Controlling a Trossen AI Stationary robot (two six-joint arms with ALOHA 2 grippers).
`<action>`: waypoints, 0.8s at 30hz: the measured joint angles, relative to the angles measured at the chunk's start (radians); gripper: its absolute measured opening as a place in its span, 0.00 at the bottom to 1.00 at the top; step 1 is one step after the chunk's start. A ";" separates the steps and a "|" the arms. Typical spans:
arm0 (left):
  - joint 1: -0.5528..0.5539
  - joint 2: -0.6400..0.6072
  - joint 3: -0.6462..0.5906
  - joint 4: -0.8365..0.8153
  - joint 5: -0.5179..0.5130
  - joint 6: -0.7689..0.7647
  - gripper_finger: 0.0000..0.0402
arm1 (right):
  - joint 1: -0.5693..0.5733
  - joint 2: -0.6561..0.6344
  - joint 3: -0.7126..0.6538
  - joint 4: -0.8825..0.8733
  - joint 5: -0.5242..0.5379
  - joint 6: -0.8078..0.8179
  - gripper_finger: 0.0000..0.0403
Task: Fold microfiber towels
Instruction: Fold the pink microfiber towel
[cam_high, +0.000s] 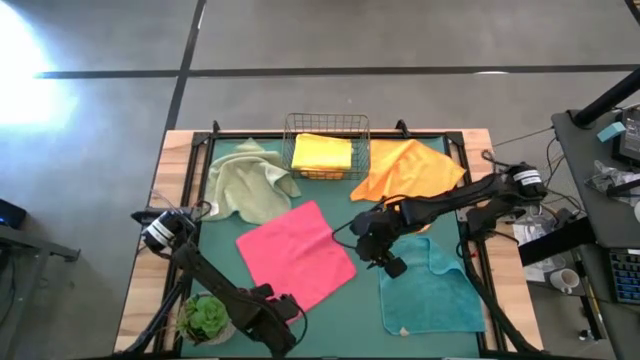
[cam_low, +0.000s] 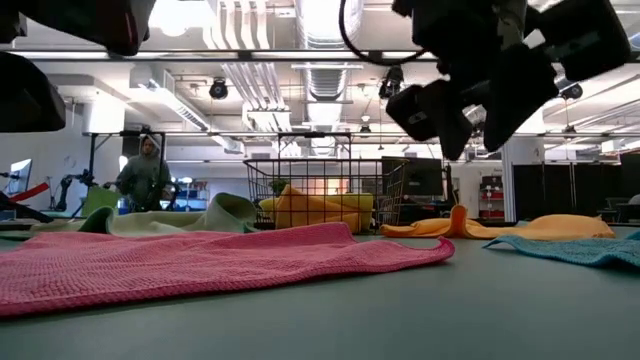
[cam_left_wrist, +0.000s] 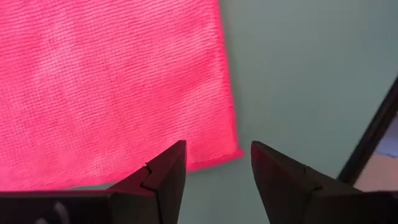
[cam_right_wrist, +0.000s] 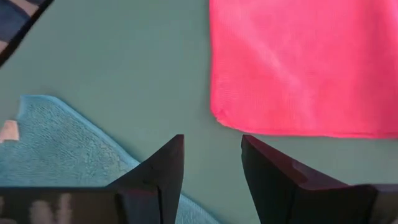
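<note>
A pink towel (cam_high: 296, 254) lies spread flat on the dark-green mat (cam_high: 360, 320) at the middle. My left gripper (cam_high: 296, 308) is open above the towel's near corner (cam_left_wrist: 233, 152), touching nothing. My right gripper (cam_high: 390, 262) is open above the mat, beside the towel's right corner (cam_right_wrist: 217, 118). A teal towel (cam_high: 432, 287) lies flat at the near right, an orange towel (cam_high: 408, 170) crumpled at the far right, a sage-green towel (cam_high: 250, 183) crumpled at the far left. A folded yellow towel (cam_high: 321, 153) lies in the wire basket (cam_high: 327, 122).
A small potted plant (cam_high: 205, 316) stands at the near left corner. The wire basket stands at the far edge's middle. Bare mat shows between the pink and teal towels. A person (cam_low: 145, 172) stands in the room beyond the table.
</note>
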 joint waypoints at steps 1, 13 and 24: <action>0.000 0.000 0.000 0.009 0.000 0.000 0.41 | 0.005 0.015 0.000 0.010 -0.002 -0.010 0.37; 0.005 0.000 -0.059 0.035 -0.002 0.000 0.41 | 0.028 0.147 0.000 0.149 0.005 -0.037 0.37; 0.020 0.000 -0.083 0.032 -0.003 0.000 0.28 | 0.028 0.235 0.000 0.255 0.021 -0.038 0.37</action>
